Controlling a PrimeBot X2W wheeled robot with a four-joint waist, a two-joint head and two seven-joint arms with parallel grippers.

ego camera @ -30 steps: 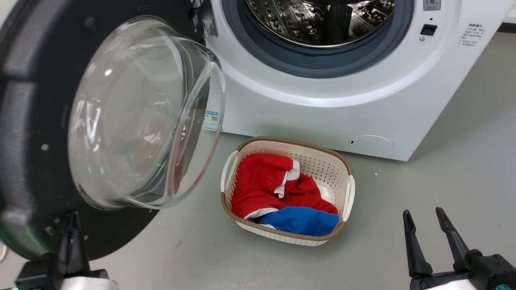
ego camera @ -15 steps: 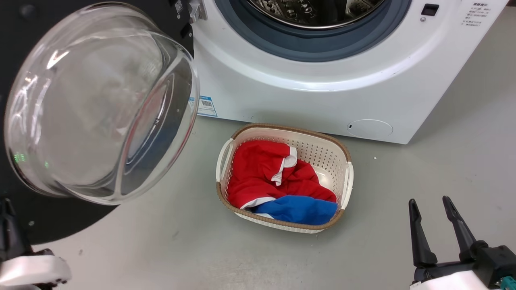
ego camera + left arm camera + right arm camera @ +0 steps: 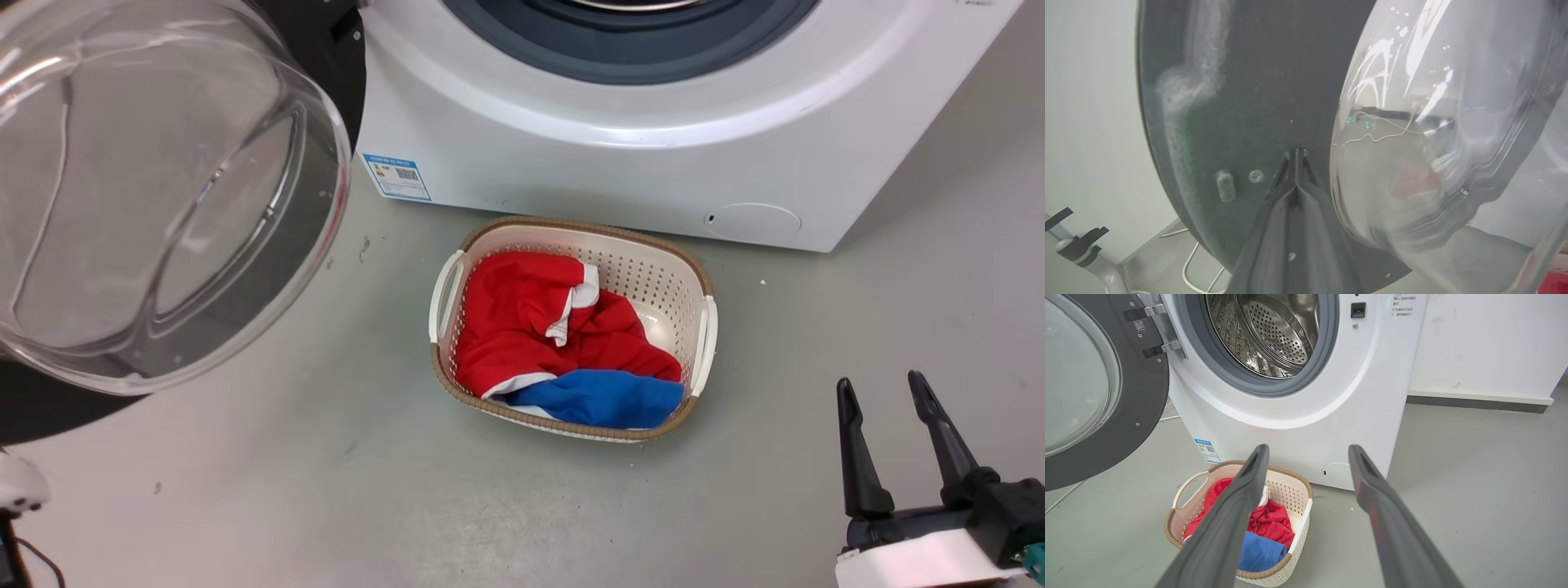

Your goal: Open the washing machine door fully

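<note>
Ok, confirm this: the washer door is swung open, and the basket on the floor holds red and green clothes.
One colour is wrong: the head view shows red cloth and blue cloth in the basket, not green. The washing machine door is indeed swung open, and the basket stands on the floor.

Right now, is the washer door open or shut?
Open. The washing machine door hangs swung clear on its hinge, leaving the steel drum exposed.

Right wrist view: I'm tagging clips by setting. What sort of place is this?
Likely a laundry corner, perhaps a test room: a white front-loading washing machine, a cream basket of red and blue clothes, a grey floor and white wall.
</note>
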